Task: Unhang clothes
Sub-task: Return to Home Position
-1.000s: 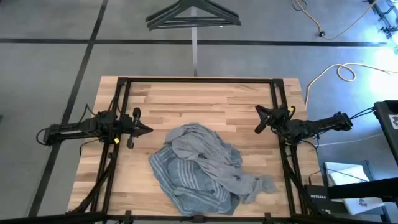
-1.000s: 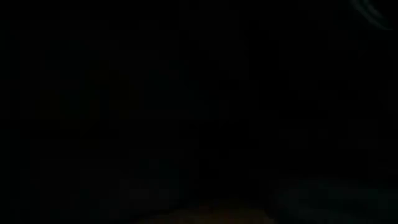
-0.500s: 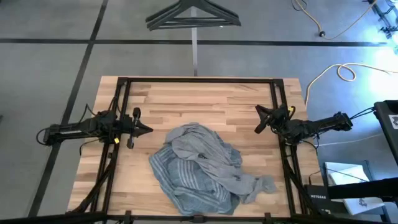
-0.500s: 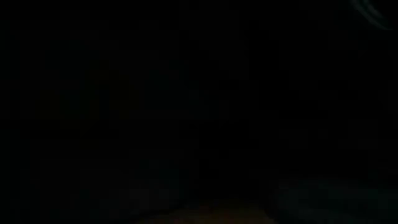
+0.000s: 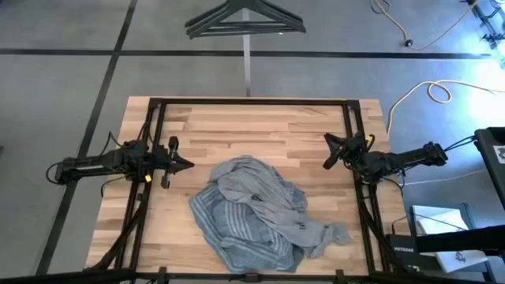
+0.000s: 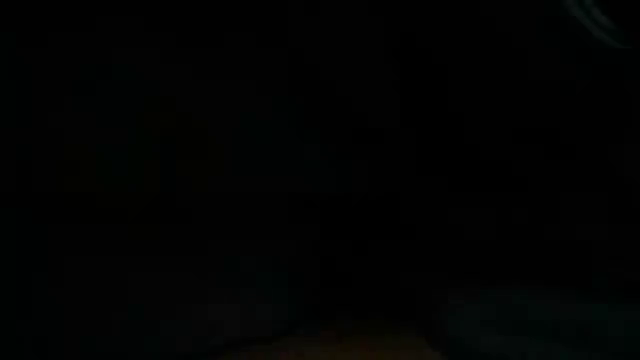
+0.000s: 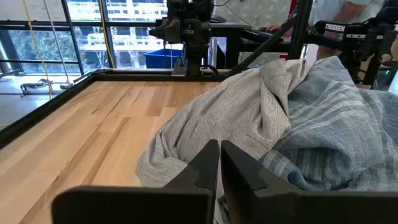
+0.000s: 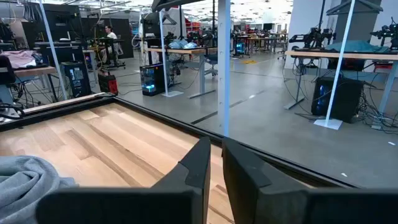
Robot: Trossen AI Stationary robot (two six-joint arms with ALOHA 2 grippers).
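Change: none since a second ago; arms and heap lie as before.
Left gripper (image 7: 221,152): closed to a slit, empty, just short of the heap.
Grey T-shirt (image 7: 230,106): crumpled nearest those fingertips, on the table (image 7: 93,124).
Striped shirt (image 7: 336,118): just beyond, partly beneath it.
Right gripper (image 8: 214,155): closed, empty, heap near its side.
Hangers (image 5: 245,21): bare, far past both grippers.
Progress: unhanging apparently done; only parking left.

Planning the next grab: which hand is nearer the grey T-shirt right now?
Left. The left hand sits just off the left edge of the grey T-shirt. The right hand is farther off, out toward the right side of the table.
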